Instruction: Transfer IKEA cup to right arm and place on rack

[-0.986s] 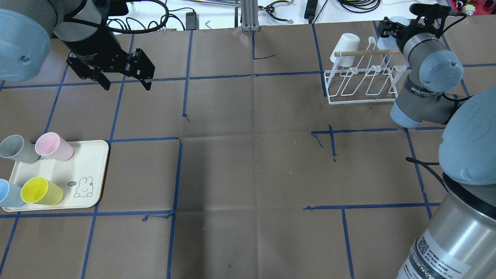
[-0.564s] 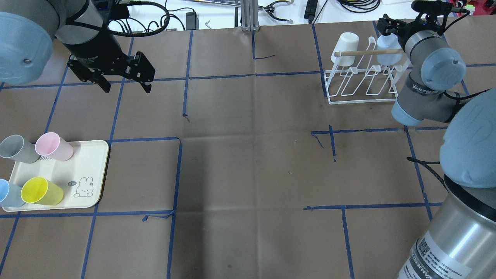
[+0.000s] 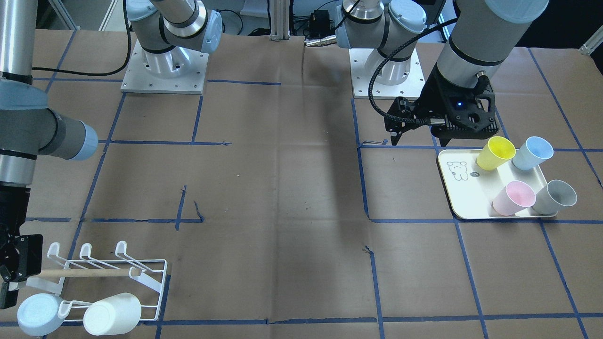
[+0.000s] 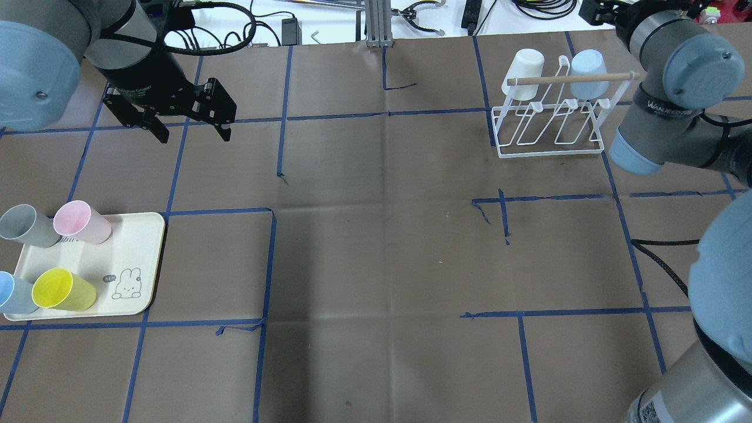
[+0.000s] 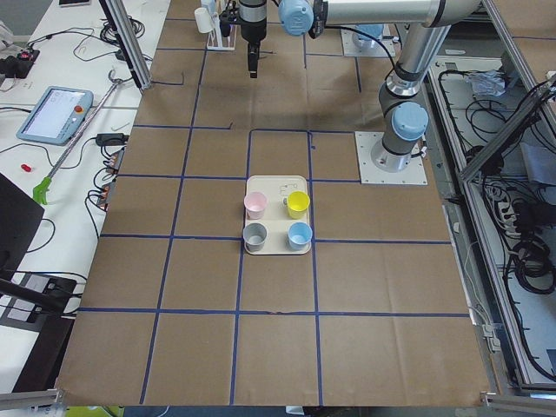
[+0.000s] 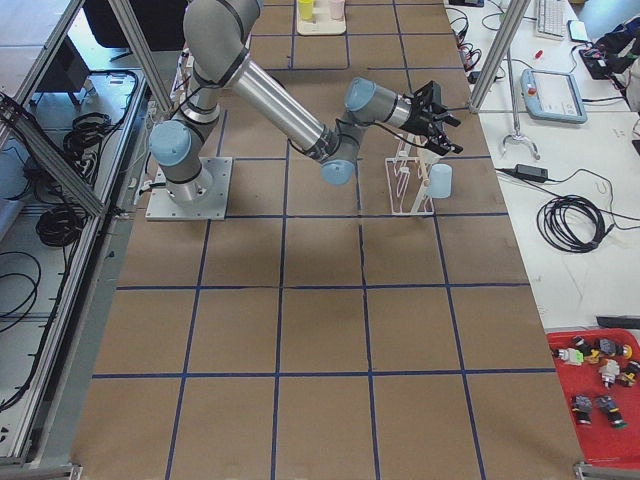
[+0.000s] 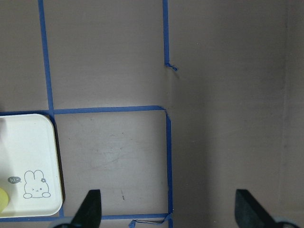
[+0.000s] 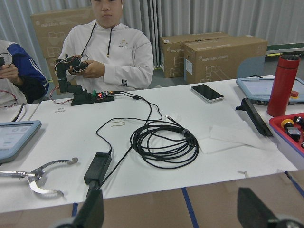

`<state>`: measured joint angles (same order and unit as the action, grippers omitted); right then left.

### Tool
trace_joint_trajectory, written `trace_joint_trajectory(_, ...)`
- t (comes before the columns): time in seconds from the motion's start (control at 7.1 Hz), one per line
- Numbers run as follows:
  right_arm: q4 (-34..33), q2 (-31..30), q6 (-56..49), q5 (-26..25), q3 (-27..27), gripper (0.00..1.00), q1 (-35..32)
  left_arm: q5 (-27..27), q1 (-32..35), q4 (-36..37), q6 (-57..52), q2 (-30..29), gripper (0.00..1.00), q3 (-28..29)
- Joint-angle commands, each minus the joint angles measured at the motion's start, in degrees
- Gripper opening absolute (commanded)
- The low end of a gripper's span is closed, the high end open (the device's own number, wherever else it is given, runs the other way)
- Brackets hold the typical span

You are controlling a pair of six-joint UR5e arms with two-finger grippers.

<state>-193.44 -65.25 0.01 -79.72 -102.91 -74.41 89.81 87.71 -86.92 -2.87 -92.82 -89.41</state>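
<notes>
The white wire rack (image 4: 549, 120) stands at the far right and holds a white cup (image 4: 523, 73) and a light blue cup (image 4: 587, 73), both upturned on its prongs. It also shows in the front view (image 3: 108, 278). My right gripper (image 8: 171, 192) is open and empty. It is beyond the rack at the table's far edge and faces the white bench. My left gripper (image 4: 194, 137) is open and empty above the far left of the table, beyond the cream tray (image 4: 135, 258). The tray carries grey (image 4: 23, 225), pink (image 4: 82, 222), yellow (image 4: 63, 289) and blue (image 4: 10, 292) cups.
Blue tape lines grid the brown table cover. Beyond the far edge is a white bench with cables (image 8: 164, 142), tablets and a red bottle (image 8: 281, 85). Two people sit behind it. My right arm's wrist (image 4: 658, 135) hangs just right of the rack.
My right gripper set the light blue cup on the rack, let go and drew back past the table's far edge. My left gripper barely shifted.
</notes>
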Motion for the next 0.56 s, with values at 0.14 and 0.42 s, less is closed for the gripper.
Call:
trace_joint_trajectory(0.14, 21.5, -10.4, 0.1, -0.2, 0.1, 1.00, -4.2, -0.1, 0.0, 0.0, 0.5, 0.0, 0.99, -0.1)
trace_joint_trajectory(0.42, 37.5, -17.0, 0.2, -0.2, 0.2, 1.00, -6.9, -0.1, 0.0, 0.0, 0.5, 0.0, 0.99, -0.1)
